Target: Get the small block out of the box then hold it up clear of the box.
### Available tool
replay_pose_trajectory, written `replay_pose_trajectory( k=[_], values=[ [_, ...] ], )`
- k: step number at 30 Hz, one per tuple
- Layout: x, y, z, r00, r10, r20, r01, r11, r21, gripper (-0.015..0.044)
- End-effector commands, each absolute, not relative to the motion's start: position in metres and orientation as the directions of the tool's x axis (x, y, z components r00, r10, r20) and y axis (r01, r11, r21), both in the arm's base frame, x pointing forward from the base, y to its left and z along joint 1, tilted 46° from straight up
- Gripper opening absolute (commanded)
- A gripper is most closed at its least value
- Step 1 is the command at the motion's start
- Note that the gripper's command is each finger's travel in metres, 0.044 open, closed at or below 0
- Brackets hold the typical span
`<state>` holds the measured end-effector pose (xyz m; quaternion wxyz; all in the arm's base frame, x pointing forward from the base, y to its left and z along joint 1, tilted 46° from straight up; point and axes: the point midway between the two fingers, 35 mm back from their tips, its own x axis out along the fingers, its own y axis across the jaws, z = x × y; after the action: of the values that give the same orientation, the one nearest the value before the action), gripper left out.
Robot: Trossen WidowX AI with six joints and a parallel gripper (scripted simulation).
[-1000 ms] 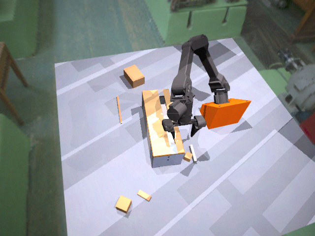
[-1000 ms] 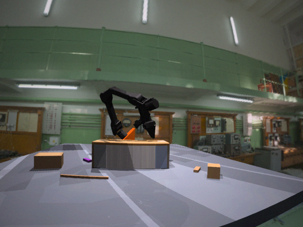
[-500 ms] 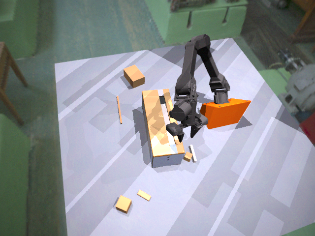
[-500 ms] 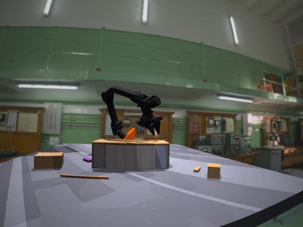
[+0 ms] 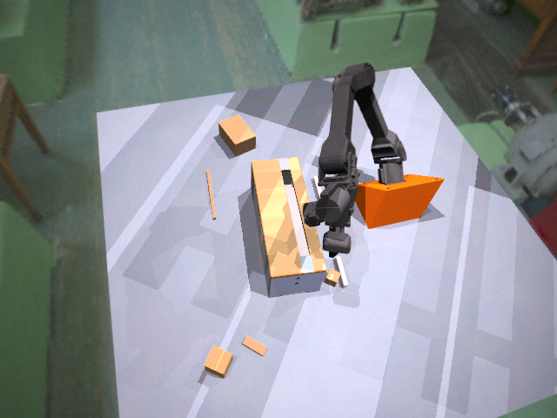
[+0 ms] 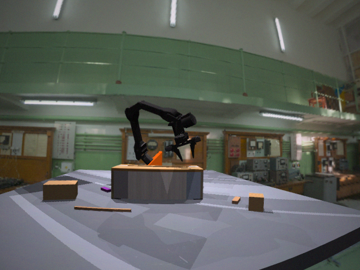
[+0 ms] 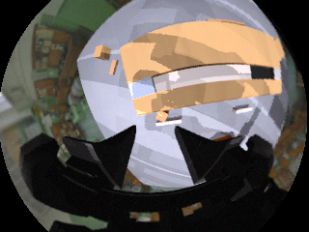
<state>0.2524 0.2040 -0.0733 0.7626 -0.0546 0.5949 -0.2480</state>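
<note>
A small tan block (image 5: 332,277) (image 7: 162,115) lies on the table just outside the box's near right corner, between the box and a white strip (image 5: 341,271) (image 7: 169,121). It is hidden behind the box in the exterior view. The long box (image 5: 278,216) (image 6: 157,184) (image 7: 193,43) stands upright, with a slot along its tan top. My gripper (image 6: 187,158) (image 7: 156,128) is open and empty, pointing down, higher than the box top. In the top view it hangs beside the box's right side, and one finger's tip is hidden. The block shows beyond the fingertips in the wrist view.
A second white strip (image 5: 316,185) (image 7: 242,109) lies by the box near the orange arm base (image 5: 400,202). A large tan block (image 5: 236,132) (image 6: 60,190), a thin stick (image 5: 211,194) (image 6: 102,208), a cube (image 5: 218,360) (image 6: 256,202) and a flat piece (image 5: 255,345) (image 6: 235,199) lie farther off.
</note>
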Motion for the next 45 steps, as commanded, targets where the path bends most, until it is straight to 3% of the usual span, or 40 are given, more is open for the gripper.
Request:
replay_pose_trajectory(
  k=[1, 11, 20, 32, 41, 45],
  values=[
    [0.247, 0.210, -0.080, 0.248, -0.524, -0.815, -0.540, 0.624, -0.565, 0.0285],
    [0.242, 0.212, -0.083, 0.302, -0.563, -0.769, -0.884, 0.137, -0.447, 0.0285],
    [0.238, 0.215, -0.085, 0.353, -0.591, -0.725, -0.925, -0.335, -0.177, 0.0285],
    [0.233, 0.219, -0.088, 0.422, -0.615, -0.667, -0.593, -0.743, 0.311, 0.0285],
    [0.230, 0.222, -0.089, 0.471, -0.623, -0.624, -0.162, -0.757, 0.633, 0.0285],
    [0.229, 0.223, -0.089, 0.480, -0.624, -0.616, -0.049, -0.720, 0.692, 0.0285]
  ],
)
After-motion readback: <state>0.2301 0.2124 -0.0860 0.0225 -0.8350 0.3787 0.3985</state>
